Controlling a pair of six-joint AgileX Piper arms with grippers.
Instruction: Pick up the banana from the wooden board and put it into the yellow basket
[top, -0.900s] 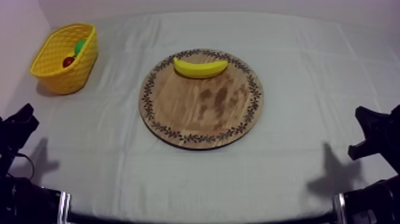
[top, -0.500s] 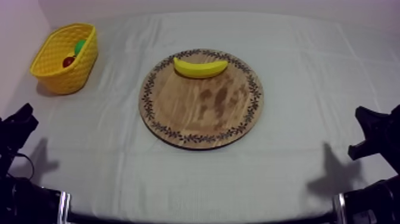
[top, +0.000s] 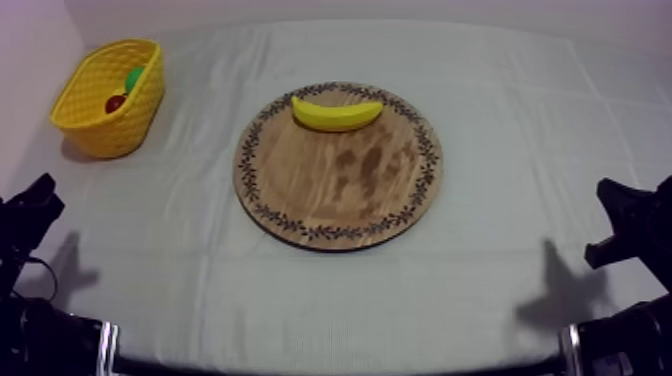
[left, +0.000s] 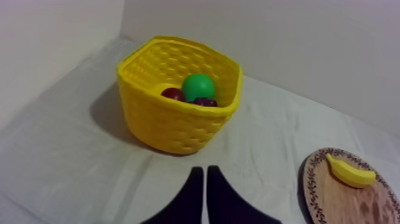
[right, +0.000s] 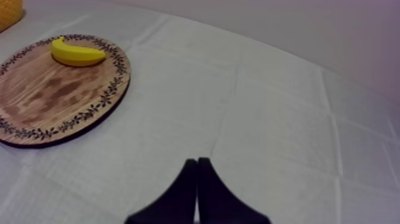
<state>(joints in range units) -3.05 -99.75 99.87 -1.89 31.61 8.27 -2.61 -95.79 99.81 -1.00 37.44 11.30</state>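
the table under its grey-white cloth takes up most of the top view. its far edge meets a pale wall, and a second wall runs along the left side by the basket. the round wooden board with its patterned rim lies flat near the middle. wide bare cloth lies all round it, most of all to the right and on the near side.

the yellow basket stands in the far left corner, well apart from the board, with bare cloth between them. it stands close to both walls.

the left gripper is held well above the table at the near left edge, its fingers pressed together into a narrow wedge, grasping nothing, pointed toward the basket. the right gripper is held up at the near right edge, its fingers likewise clenched on nothing, over bare cloth.

the banana lies on the far part of the board, just inside the rim.

inside the basket sit a green fruit, a small red fruit and a dark purple fruit, close together.
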